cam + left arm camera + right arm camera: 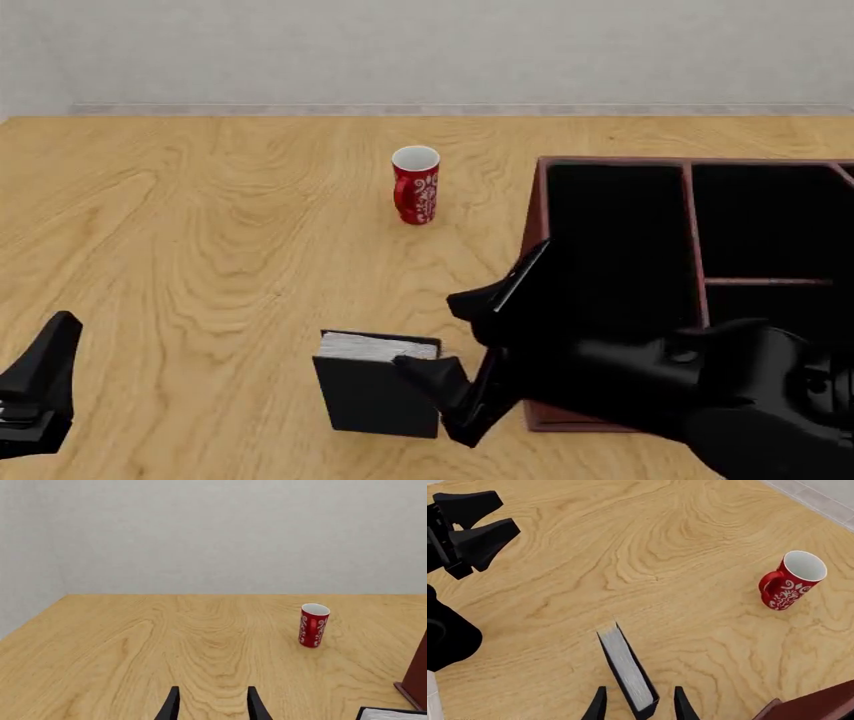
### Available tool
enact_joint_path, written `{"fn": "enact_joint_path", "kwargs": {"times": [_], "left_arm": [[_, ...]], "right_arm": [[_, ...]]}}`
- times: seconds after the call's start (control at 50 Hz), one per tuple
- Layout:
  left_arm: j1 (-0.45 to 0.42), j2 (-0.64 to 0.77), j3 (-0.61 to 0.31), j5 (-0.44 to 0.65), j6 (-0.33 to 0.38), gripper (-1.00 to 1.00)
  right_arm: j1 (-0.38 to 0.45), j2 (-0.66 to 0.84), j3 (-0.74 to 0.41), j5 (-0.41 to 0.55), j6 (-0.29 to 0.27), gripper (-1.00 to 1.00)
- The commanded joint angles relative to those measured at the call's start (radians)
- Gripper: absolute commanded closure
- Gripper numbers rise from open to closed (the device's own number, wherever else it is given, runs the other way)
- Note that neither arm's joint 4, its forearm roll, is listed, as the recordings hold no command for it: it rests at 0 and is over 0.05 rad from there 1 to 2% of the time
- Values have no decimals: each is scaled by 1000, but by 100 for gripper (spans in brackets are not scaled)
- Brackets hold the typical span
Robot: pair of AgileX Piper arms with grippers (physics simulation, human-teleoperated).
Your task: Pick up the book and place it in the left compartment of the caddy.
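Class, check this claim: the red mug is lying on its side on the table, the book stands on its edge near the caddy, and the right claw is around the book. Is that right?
Not quite. The red mug stands upright, its open mouth up, as the front view shows. The rest holds: the book stands on its edge near the caddy, with the right claw around it.

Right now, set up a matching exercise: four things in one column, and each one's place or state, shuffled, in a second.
Things:
1. book
2. red mug
3. caddy
4. left gripper

Places or states:
A. far from the book, holding nothing
B. standing on edge, white pages up, between the right gripper's open fingers
C. upright, alone near the table's far middle
D. open-top, with nothing in its visible compartments

Pairs: 1-B, 2-C, 3-D, 4-A
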Motion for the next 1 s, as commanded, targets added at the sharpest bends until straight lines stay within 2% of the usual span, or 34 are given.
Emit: {"fn": "enact_joint_path", "kwargs": {"times": [0.02, 0.34, 1.0], "left_arm": [[0, 0, 0, 0, 0, -100], [0, 0, 0, 0, 0, -100], [0, 0, 0, 0, 0, -100]], "right_arm": [[26, 69, -19, -22, 1, -100], [13, 126, 7, -89, -6, -100], [21, 224, 11, -164, -9, -100]]}}
